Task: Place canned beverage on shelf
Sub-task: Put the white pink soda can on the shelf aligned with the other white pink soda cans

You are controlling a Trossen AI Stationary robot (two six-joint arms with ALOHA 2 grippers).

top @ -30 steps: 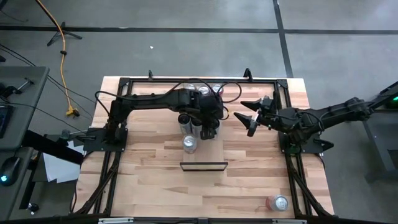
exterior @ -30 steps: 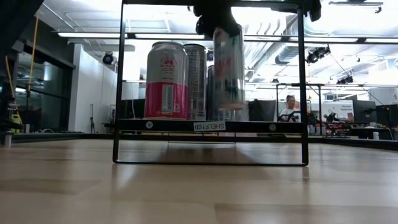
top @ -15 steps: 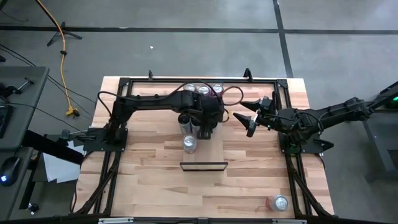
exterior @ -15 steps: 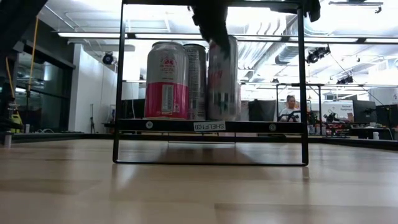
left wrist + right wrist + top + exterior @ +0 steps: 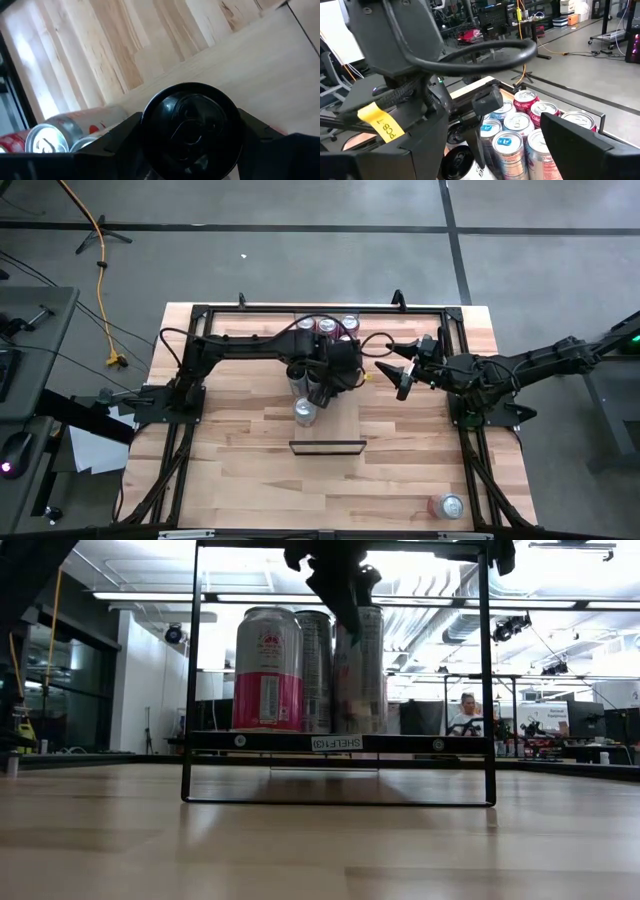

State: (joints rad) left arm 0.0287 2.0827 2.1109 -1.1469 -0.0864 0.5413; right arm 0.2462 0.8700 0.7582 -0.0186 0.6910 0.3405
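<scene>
The shelf [image 5: 345, 420] is a light wood panel with a dark strip at its near end; its front edge shows in the low view [image 5: 260, 741]. A pink can [image 5: 267, 670] and a silver can [image 5: 316, 670] stand on it. My left gripper [image 5: 337, 375] is over the shelf, part open around a tall silver can with a black top [image 5: 189, 125], which stands on its base beside them [image 5: 362, 680]. My right gripper [image 5: 397, 375] hovers open and empty to the right of the shelf. My left gripper has the black-topped can between its two fingers [image 5: 115, 142], on opposite sides just below the rim [image 5: 150, 107]. The fingers come from above, pointing down [image 5: 340, 600]. The can stands upright with its base on the shelf.
Several more cans [image 5: 326, 326] stand in a cluster at the table's far edge, also in the right wrist view [image 5: 520, 120]. One can [image 5: 447, 506] stands near the table's near right corner. A black frame [image 5: 488, 680] stands around the shelf. A person [image 5: 466, 712] sits far behind.
My left gripper has come down with the black-topped can. The can was held just above the shelf a second ago and now stands on it, close beside the silver can.
</scene>
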